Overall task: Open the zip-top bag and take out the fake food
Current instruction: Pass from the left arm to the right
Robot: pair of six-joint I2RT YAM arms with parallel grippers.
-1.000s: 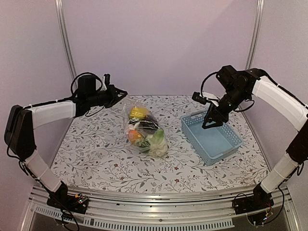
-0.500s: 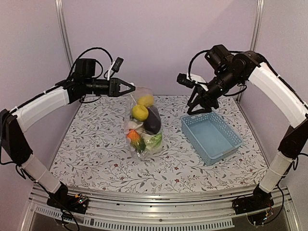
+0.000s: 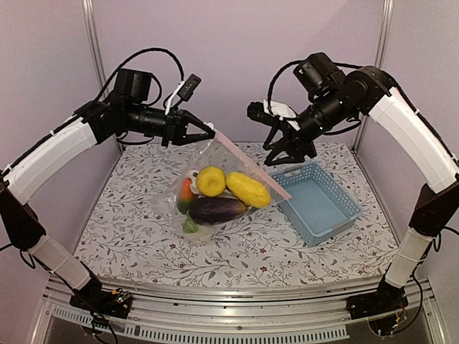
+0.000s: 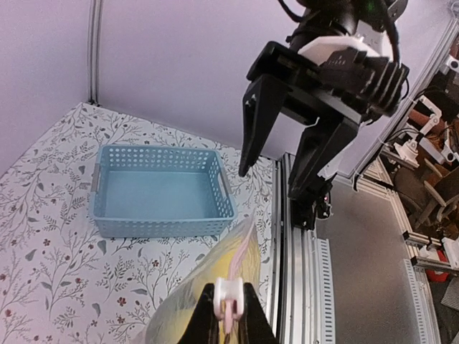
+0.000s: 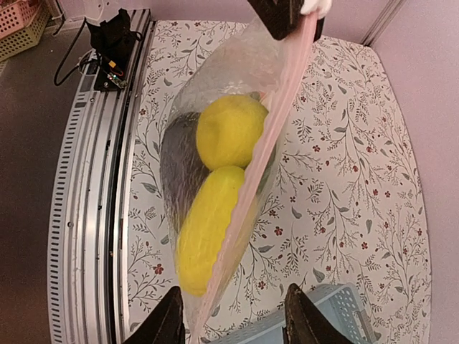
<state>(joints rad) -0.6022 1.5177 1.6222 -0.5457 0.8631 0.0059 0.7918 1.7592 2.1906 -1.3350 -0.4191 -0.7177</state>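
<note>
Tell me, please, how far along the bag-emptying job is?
Done: the left gripper, shut on its zip end, holds the zip-top bag up. In hand: the open right gripper hovers near the pink zip strip, not gripping. Left: unzipping and removing the fake food, all inside; the blue basket is empty.

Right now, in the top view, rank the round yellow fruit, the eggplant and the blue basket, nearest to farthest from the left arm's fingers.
1. Round yellow fruit, high in the bag.
2. Eggplant, lower in the bag.
3. Blue basket, far right on the table.
</note>
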